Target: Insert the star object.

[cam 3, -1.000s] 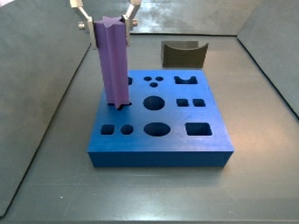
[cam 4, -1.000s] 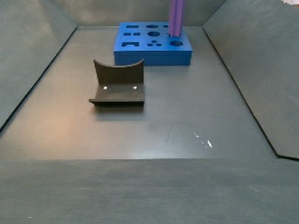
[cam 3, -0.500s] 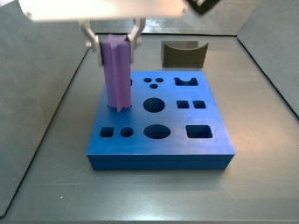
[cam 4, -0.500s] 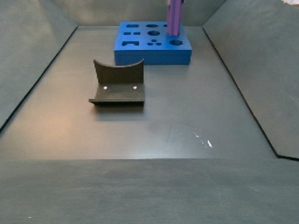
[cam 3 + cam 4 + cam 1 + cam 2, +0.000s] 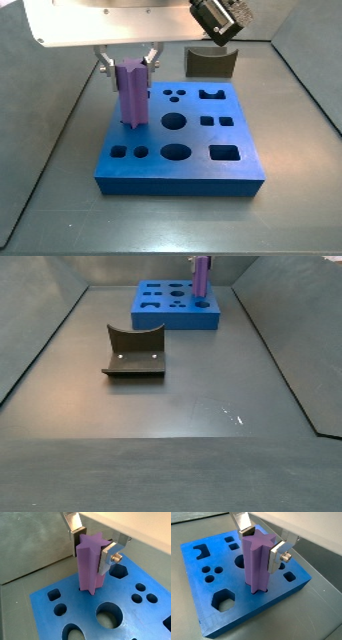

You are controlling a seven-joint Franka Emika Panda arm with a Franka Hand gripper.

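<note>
The star object [image 5: 132, 92] is a light-purple ridged prism. It stands upright with its lower end in a hole at the middle of the left side of the blue block [image 5: 174, 182]. My gripper [image 5: 127, 66] is shut on its upper part, one silver finger on each side. Both wrist views show the star object [image 5: 90, 567] [image 5: 258, 564] between the fingers [image 5: 76, 543] [image 5: 276, 556], its foot in the blue block [image 5: 137, 617] [image 5: 244, 612]. In a side view the star object [image 5: 201, 274] rises from the far right of the block [image 5: 171, 318].
The blue block has several other open holes: round, square, hexagonal and notched. A dark brown curved block [image 5: 210, 62] stands behind the blue block, and it shows alone on the floor in a side view [image 5: 135, 352]. Grey walls ring the floor.
My gripper has come down with the star object. The prism now stands visibly lower above the blue block than one second ago, its foot deeper in the hole.
</note>
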